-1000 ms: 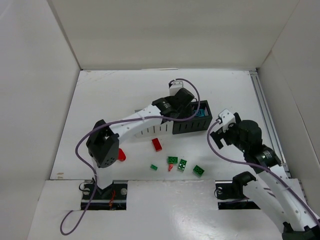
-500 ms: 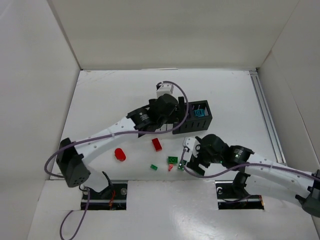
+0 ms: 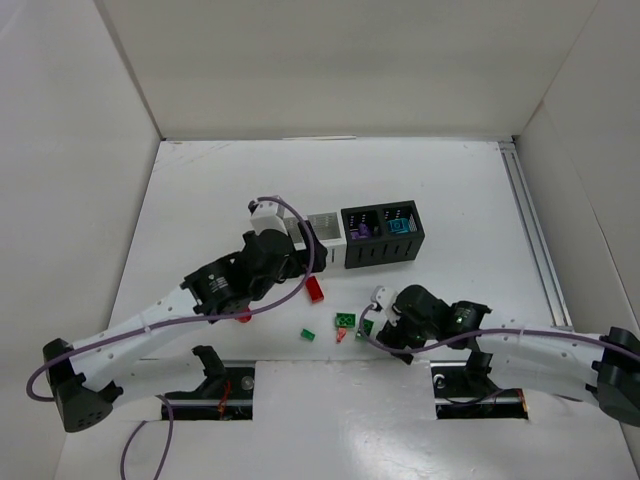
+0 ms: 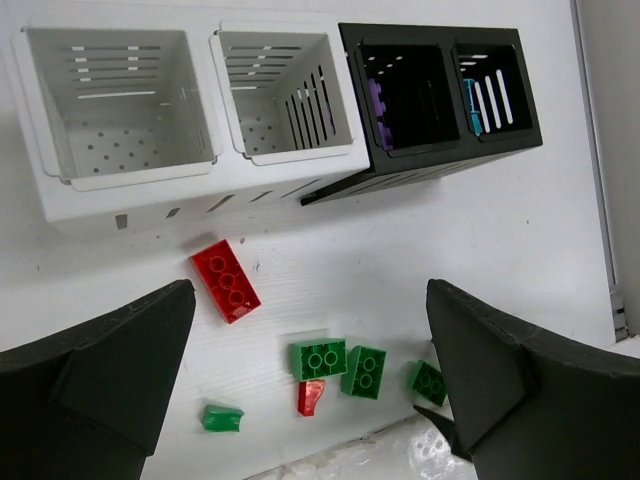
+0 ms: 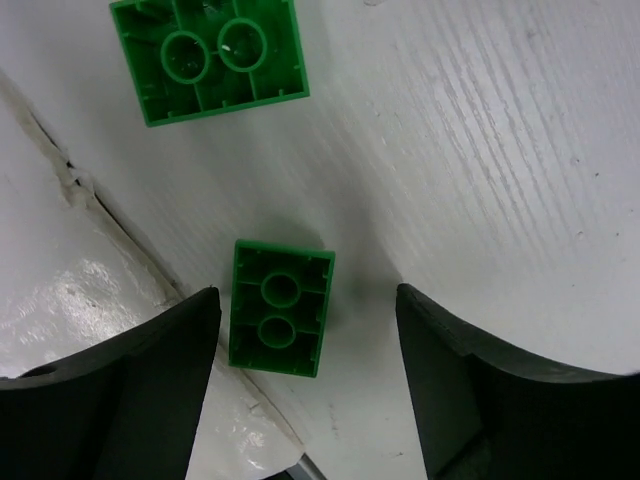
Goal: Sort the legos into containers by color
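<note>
Left gripper (image 4: 308, 300): jaws spread wide, holding nothing. The left arm partly hides a red piece (image 3: 243, 317). Red brick (image 4: 226, 280), at 6 o'clock of the white bins (image 4: 150, 205), has its long axis 11-to-5 o'clock. Right gripper (image 5: 305, 300): jaws apart, straddling a green brick (image 5: 278, 322) with its long axis 12-to-6 o'clock.

**Inspector A:** Bricks?
**Inspector B:** Small green brick (image 5: 279, 307): moulded plastic, smooth, faint sheen. Red brick (image 4: 226, 280): same, glossier.
**Inspector A:** Containers?
**Inspector B:** White bins (image 4: 130, 185) and black bins (image 4: 450, 160): hard slatted plastic, satin finish.
**Inspector A:** Table (image 5: 500, 130)?
**Inspector B:** White, matt, finely streaked grain. Front ledge (image 5: 80, 290): glossy, reflecting light, rough along the seam.
</note>
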